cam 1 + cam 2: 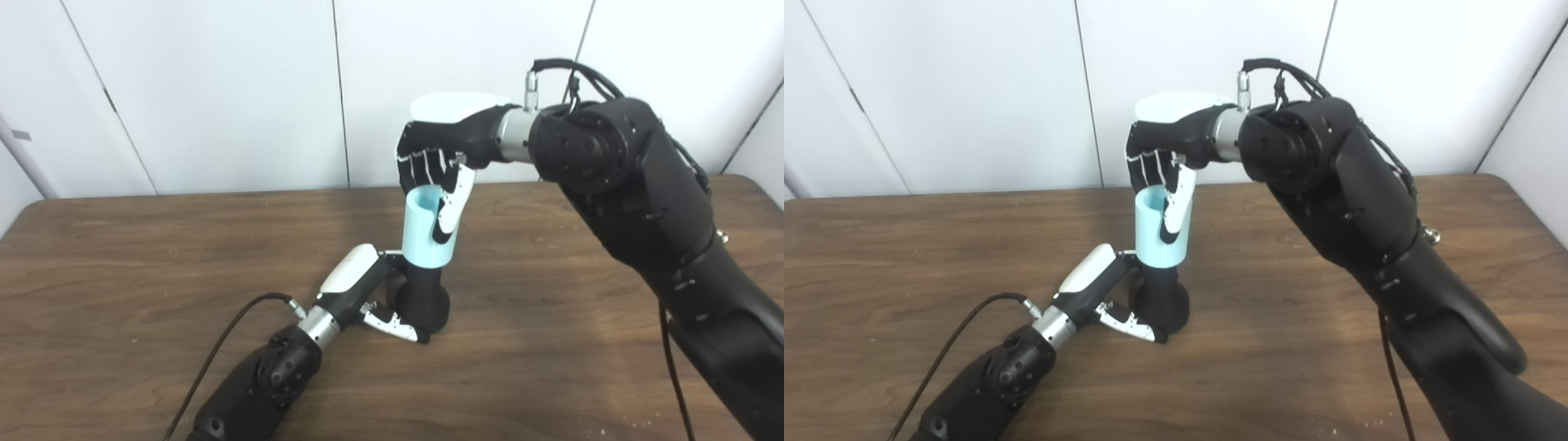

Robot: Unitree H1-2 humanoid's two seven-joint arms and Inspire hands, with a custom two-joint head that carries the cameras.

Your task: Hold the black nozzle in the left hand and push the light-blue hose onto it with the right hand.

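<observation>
Taking the black nozzle [424, 300] as the landmark, the scene reads from its left side across to its right. It stands upright on the wooden table [122, 263], bulbous base down and narrow neck up, so that its mouth faces the hose coming from above.

To the nozzle's left and a little toward the camera, the left hand [367, 291] lies low on the table with its forearm stretched along the wood. Its thumb curls round the near foot of the nozzle's base and its fingers [1129, 256] reach behind the neck, so the hand is closed on the nozzle. I judge the low grip is chosen to pin the base against the table and leave the neck free for the hose. A black cable [233, 324] trails from the wrist, farther left of the nozzle.

Directly above the nozzle, the light-blue hose [429, 236] is a short upright tube, open at the top. Its lower rim sits over the top of the nozzle's neck, so it seems at least started on; how far the neck reaches inside is hidden.

Above and right of the nozzle, the right hand [438, 156] hangs from a raised, bent arm. Its fingers wrap the hose's upper end and the thumb runs down its near wall, a closed grip. Holding from the top likely lets the arm press straight down along the nozzle's axis.
</observation>
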